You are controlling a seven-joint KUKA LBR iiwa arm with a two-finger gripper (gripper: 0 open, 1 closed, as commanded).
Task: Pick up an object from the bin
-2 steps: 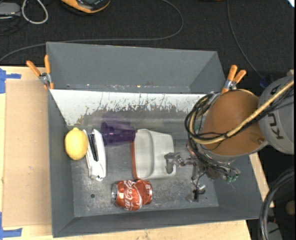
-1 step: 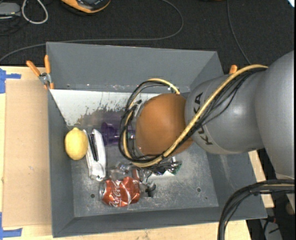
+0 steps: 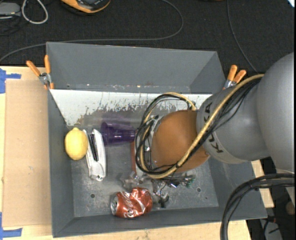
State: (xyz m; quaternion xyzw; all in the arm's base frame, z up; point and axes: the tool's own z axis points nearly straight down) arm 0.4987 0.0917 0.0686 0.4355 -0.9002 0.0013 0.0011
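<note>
Crushed red can [image 3: 131,203] lies on the floor of the grey bin [image 3: 127,69], against the near wall and roughly midway along it. The gripper [image 3: 160,185] is low in the bin just beside the can's upper right, and contact between them cannot be confirmed. Whether the gripper is released or clenched cannot be told, as the orange wrist cover [image 3: 177,139] and looped cables [image 3: 146,134] hide most of it. Nothing is seen grasped. A purple translucent cup [image 3: 115,132] lies on its side left of the cover. Further left are a white stapler [image 3: 95,154] and a yellow lemon [image 3: 76,143], close beside each other.
</note>
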